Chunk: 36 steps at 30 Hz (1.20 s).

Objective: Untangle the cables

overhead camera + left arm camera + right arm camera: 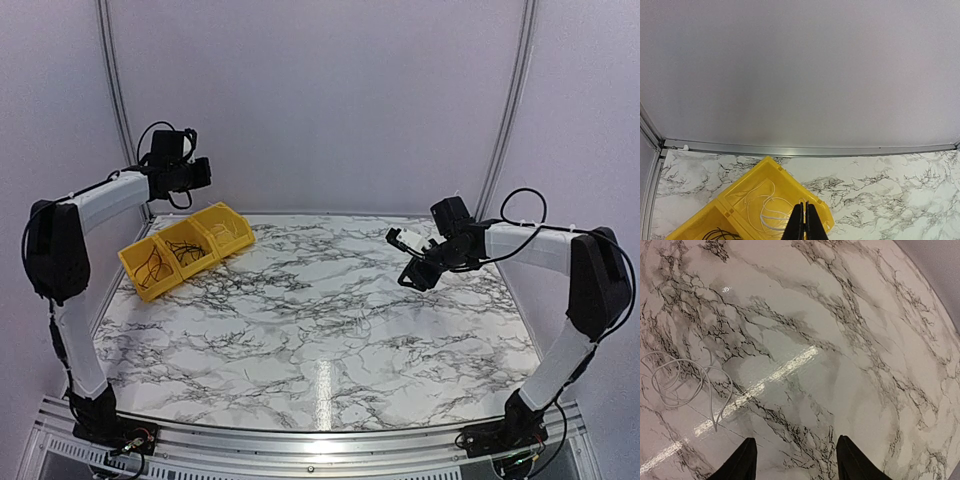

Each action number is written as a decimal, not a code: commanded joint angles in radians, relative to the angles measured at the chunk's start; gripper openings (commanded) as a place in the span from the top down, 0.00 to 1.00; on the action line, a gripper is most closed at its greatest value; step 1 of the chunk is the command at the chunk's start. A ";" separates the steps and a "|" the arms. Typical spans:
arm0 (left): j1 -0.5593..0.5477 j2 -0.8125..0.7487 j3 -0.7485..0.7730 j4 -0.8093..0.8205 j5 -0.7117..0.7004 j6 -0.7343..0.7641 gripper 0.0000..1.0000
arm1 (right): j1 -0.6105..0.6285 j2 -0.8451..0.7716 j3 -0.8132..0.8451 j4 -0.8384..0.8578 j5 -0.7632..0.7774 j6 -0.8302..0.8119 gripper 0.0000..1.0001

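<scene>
The cables, thin dark wires (pixel 152 266), lie in loose loops in the near and middle compartments of the yellow bin (pixel 243 238). In the left wrist view a few dark strands (pixel 715 234) show at the bottom edge, and a thin white cable (pixel 765 210) lies coiled in the far compartment of the bin (pixel 775 167). My left gripper (pixel 196 172) hangs high above the bin, its jaws (pixel 804 222) shut with nothing clearly between them. My right gripper (pixel 418 272) hovers over the right side of the table, open and empty (pixel 796 460). Another thin white cable (pixel 675 380) lies looped on the marble.
The marble table (pixel 320 300) is fenced by a metal rail (pixel 805 149) and grey walls at the back and sides. The bin stands at the back left corner.
</scene>
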 commanded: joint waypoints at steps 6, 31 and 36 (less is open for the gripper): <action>-0.001 0.048 -0.116 0.049 0.084 -0.030 1.00 | -0.010 0.035 -0.001 0.007 0.013 -0.021 0.45; -0.001 0.278 0.029 0.027 0.113 -0.019 1.00 | -0.009 0.074 0.007 -0.014 0.013 -0.037 0.45; -0.001 0.337 0.114 -0.003 0.064 0.025 1.00 | -0.010 0.080 0.009 -0.017 0.013 -0.038 0.45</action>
